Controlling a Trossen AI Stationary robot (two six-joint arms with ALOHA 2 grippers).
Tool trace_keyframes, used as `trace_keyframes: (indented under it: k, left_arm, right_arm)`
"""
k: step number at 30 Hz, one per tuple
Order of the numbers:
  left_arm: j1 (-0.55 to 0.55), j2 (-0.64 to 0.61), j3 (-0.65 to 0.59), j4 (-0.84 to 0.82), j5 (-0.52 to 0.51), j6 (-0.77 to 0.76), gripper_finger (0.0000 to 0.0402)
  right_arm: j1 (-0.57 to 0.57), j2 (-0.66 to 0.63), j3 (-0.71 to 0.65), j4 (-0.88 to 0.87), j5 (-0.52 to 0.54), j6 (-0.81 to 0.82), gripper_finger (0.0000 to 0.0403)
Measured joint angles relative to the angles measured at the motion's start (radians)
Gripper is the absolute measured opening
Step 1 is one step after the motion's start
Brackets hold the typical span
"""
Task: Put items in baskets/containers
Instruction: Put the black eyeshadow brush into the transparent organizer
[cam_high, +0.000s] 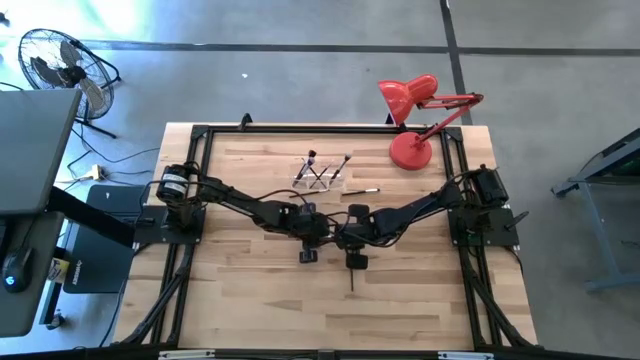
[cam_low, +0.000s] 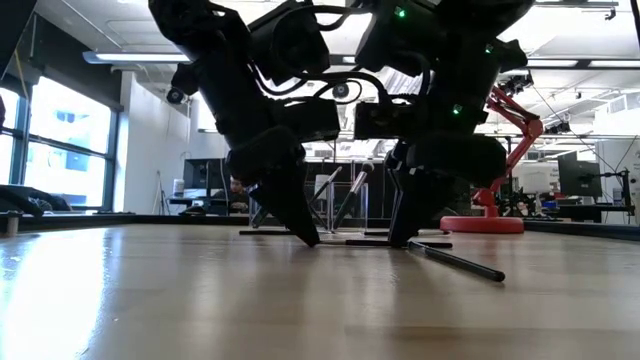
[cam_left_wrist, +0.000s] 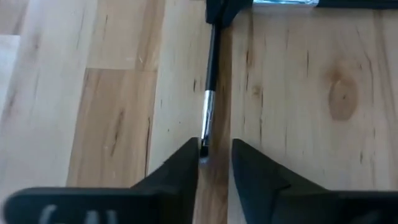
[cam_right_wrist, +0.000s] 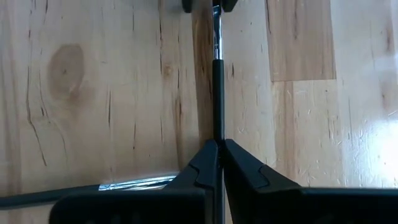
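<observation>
Just in front of the clear holder (cam_high: 318, 178), both grippers meet over one makeup brush (cam_left_wrist: 209, 87) lying flat on the table (cam_high: 240, 300). Right gripper (cam_right_wrist: 219, 146) is clenched on its dark handle; left gripper (cam_left_wrist: 214, 146) stands parted around the bristle end, released. Close the left on the bristle end and open the right, keeping both hands in place.

Red desk lamp (cam_high: 412, 110) at far right corner of wood-plank tabletop (cam_high: 250, 290), round base on the planks, shade angled over the edge. Black floor fan (cam_high: 62, 68) on grey floor, far left. Dark desk (cam_high: 30, 140) beside it
</observation>
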Motion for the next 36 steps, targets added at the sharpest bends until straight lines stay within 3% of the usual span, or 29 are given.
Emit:
trace_keyframes:
  k: [4, 8, 36]
  left_arm:
    - [0.0, 0.0, 0.0, 0.001, -0.028, 0.001, 0.0138]
    - [0.0, 0.0, 0.0, 0.005, -0.059, 0.002, 0.0155]
    - [0.0, 0.022, 0.006, -0.069, -0.054, -0.044, 0.0156]
  right_arm:
    - [0.0, 0.0, 0.0, 0.001, -0.001, 0.005, 0.0007]
    - [0.0, 0.0, 0.0, 0.002, -0.001, 0.015, 0.0011]
    - [0.003, 0.002, -0.001, 0.065, 0.11, 0.071, 0.0001]
